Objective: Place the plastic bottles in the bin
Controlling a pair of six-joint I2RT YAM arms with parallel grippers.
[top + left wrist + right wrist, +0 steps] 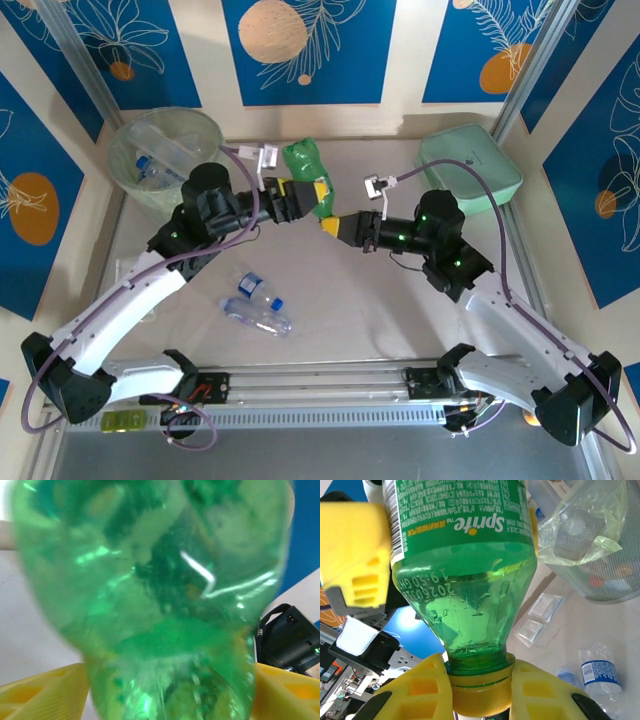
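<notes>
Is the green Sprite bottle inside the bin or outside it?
Outside. The right pincer grips the green bottle by its cap over the table; the bin stands apart, at the far left.

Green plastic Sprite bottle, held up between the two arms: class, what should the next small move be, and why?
Probably close the left end effector firmly on the green plastic Sprite bottle. Its yellow fingers flank the body, but a firm grip can't be confirmed. The right end effector is shut on the yellow cap. Only then could the right let go.
</notes>
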